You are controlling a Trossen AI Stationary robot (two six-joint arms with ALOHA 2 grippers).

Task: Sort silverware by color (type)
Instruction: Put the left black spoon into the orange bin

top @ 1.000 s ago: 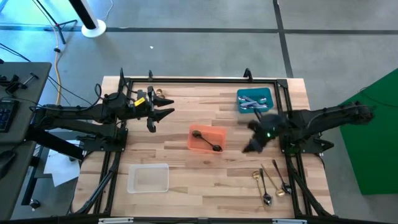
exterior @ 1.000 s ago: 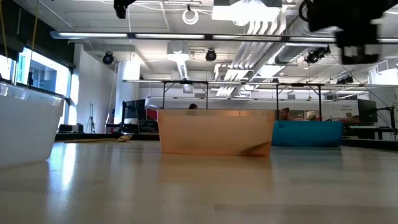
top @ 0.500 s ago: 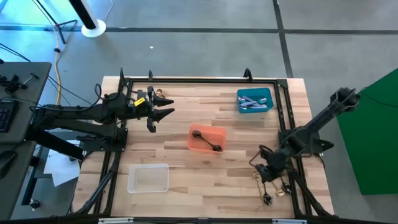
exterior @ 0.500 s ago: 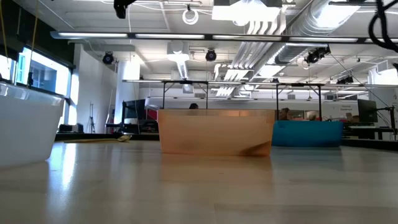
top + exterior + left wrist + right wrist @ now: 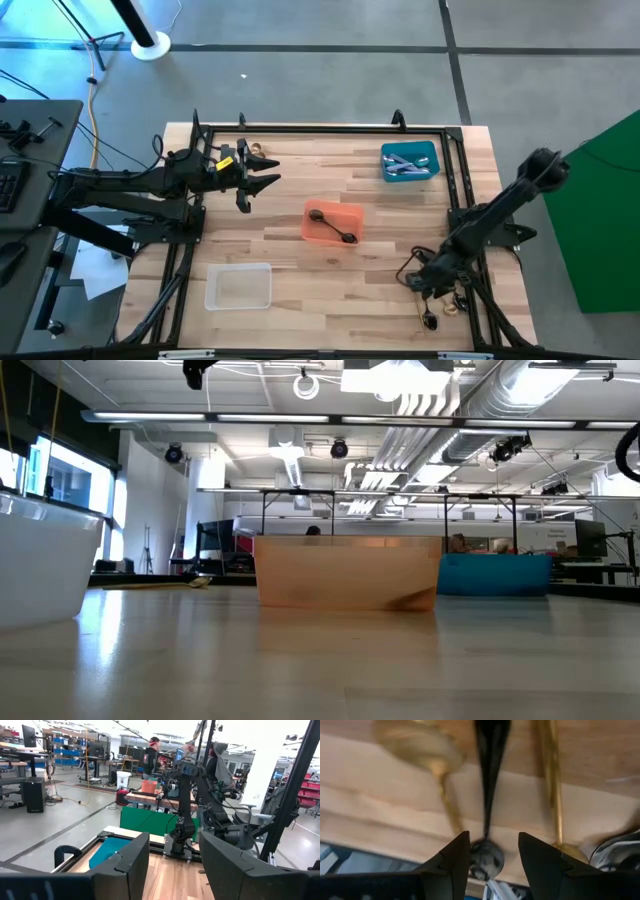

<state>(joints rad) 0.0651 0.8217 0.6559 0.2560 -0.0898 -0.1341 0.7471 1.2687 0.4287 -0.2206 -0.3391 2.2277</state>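
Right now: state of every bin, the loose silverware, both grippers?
blue bin: holds silver pieces
orange bin: holds two black spoons
clear bin: empty
loose silverware: lies on the table at its near right corner, partly hidden under the right arm
black piece: flat on the wood, between two gold pieces
right gripper: open, low over the black piece
left gripper: open, holds nothing, over the table's left side

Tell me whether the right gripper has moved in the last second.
Yes. The right gripper went from beside the blue bin down to the loose silverware near the table's front edge.
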